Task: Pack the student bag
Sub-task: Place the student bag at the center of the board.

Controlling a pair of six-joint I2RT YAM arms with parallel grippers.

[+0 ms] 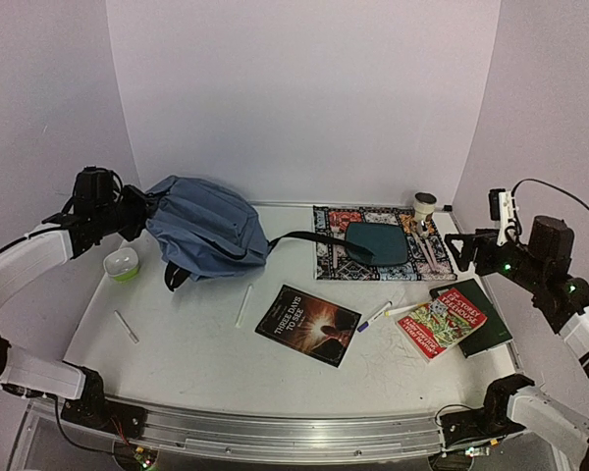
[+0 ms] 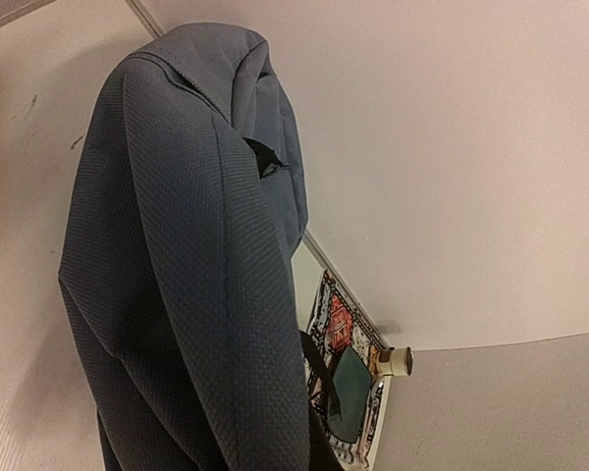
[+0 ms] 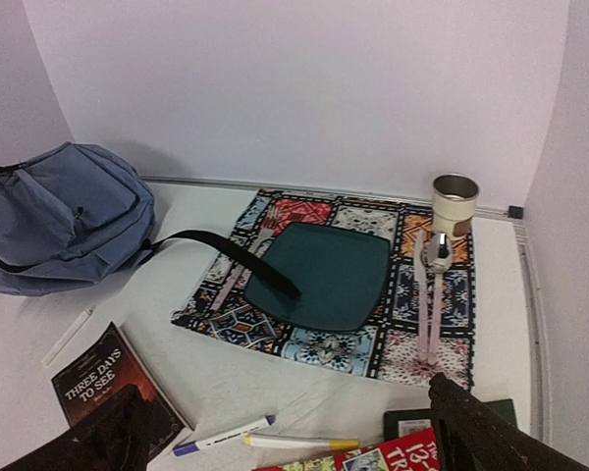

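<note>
Left gripper (image 1: 137,214): pressed together, pinching the fabric of the student bag (image 1: 206,231), which sits at ten o'clock on the table (image 1: 177,343). Right gripper (image 1: 461,253): spread wide, holding nothing, at three o'clock beside the patterned mat (image 1: 334,263).

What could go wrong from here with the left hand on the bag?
1. The student bag has its black strap lying across the teal pouch on the patterned mat. If the left hand hauls the bag, the strap may drag pouch or mat, and the cup at the mat's far corner could tip.
2. The green bowl sits right beside the bag; a swing might knock it.
</note>
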